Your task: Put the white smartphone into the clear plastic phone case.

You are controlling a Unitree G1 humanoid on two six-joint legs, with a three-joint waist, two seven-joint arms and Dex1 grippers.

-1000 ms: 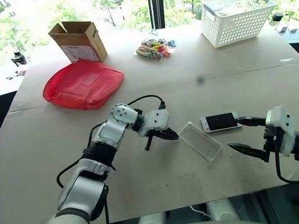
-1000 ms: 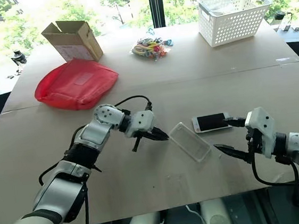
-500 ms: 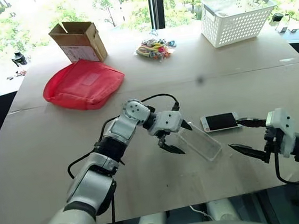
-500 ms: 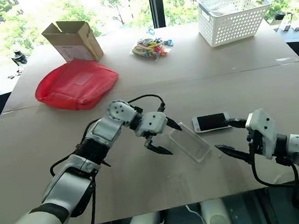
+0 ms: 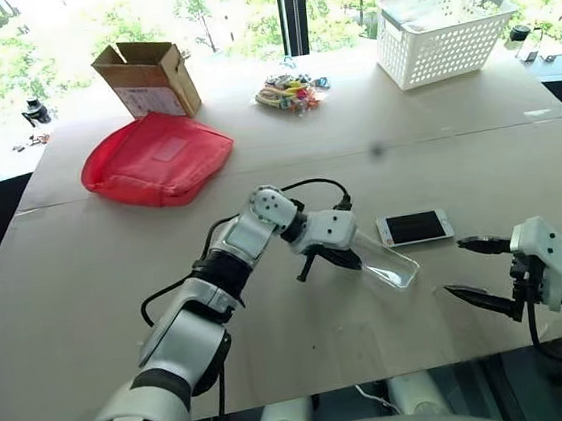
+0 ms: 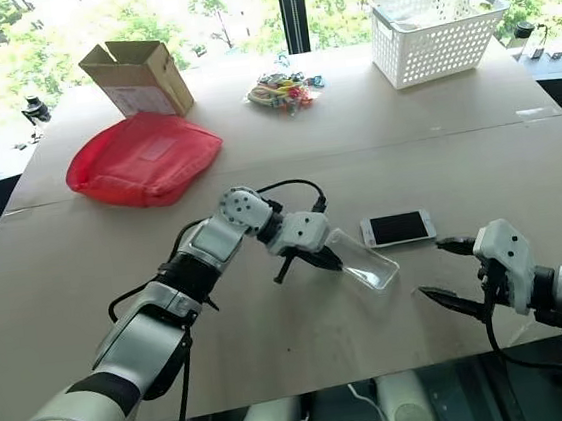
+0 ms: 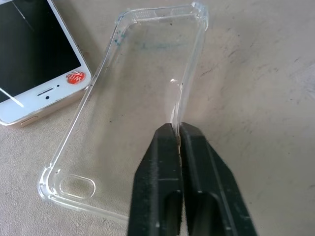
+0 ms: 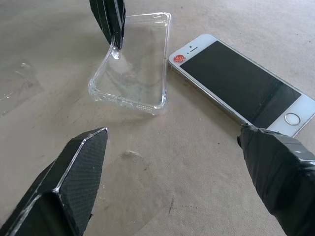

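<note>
The white smartphone (image 5: 415, 226) lies screen up on the brown table, right of centre. Just left of it is the clear plastic phone case (image 5: 385, 262), with one long side close to the phone. My left gripper (image 5: 338, 258) is shut on the case's long edge. In the left wrist view its fingers (image 7: 165, 167) pinch that rim of the case (image 7: 133, 103), and the phone (image 7: 34, 54) lies beside it. The pinched side looks slightly raised. My right gripper (image 5: 454, 268) is open, nearer the table's front edge and right of the phone, holding nothing. The right wrist view shows the phone (image 8: 236, 81) and the case (image 8: 135, 69) ahead of it.
At the back of the table are an open cardboard box (image 5: 146, 76), a red bag (image 5: 157, 155), a pile of small colourful items (image 5: 291, 91) and a white basket (image 5: 444, 14). A seam crosses the table (image 5: 474, 130) behind the phone.
My left gripper moved right to the case, opened, then shut on its long edge; the case turned a little. My right gripper drew slightly back from the phone, still open.
</note>
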